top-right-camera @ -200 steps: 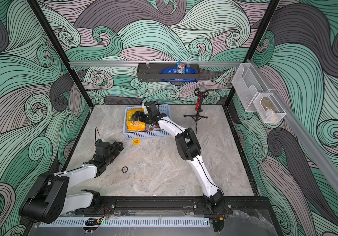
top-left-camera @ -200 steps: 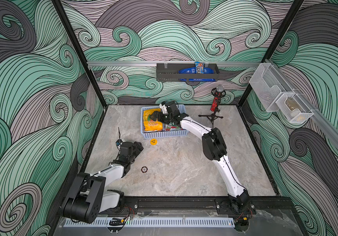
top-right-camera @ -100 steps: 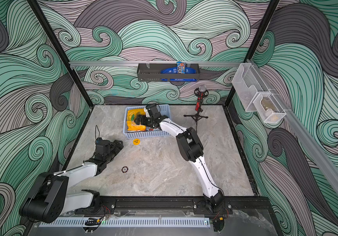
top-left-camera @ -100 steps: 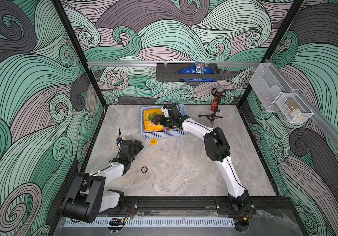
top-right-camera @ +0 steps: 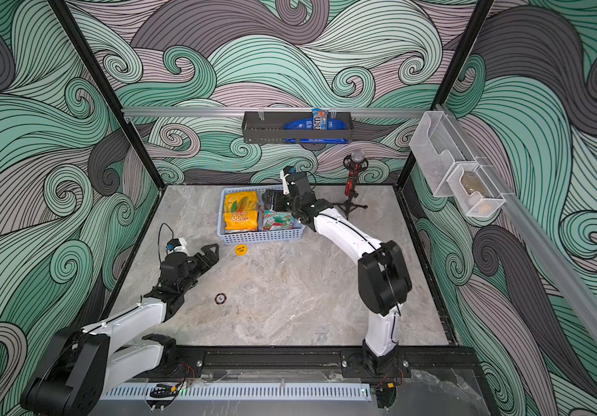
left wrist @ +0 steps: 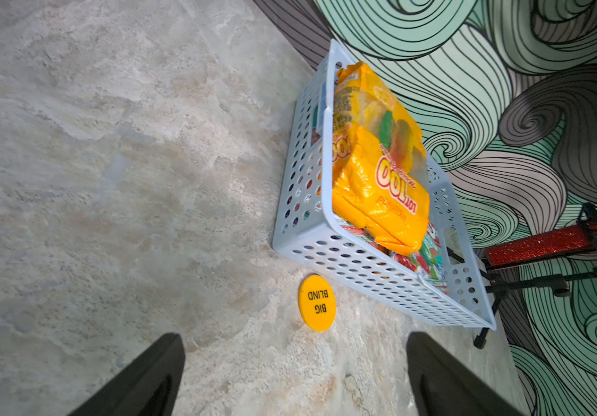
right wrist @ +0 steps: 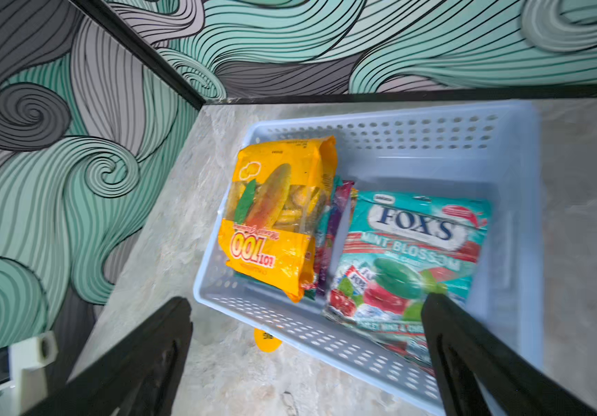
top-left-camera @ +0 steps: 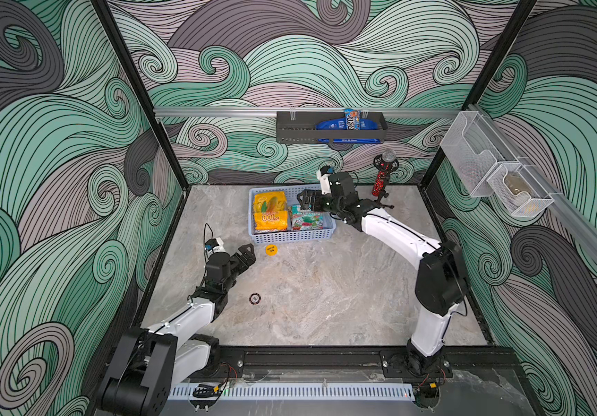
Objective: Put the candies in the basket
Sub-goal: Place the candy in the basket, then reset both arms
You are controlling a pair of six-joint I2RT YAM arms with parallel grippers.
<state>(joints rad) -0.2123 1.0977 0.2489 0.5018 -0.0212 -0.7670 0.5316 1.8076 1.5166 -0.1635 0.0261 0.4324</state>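
The left arm (top-left-camera: 187,318) and right arm (top-left-camera: 390,230) are made of white tubes joined by bulky black joints (top-left-camera: 439,284), with thin black cables (top-left-camera: 401,229) run alongside. Black tapered fingers (left wrist: 138,378) are fitted.

Light blue perforated basket (top-left-camera: 291,236) sits upright on the bench (top-left-camera: 325,288), near the back. Inside: yellow bag (top-left-camera: 270,215) lying flat, teal FOX'S bag (top-left-camera: 307,220) beside it, purple bag (right wrist: 338,212) edge showing between them.
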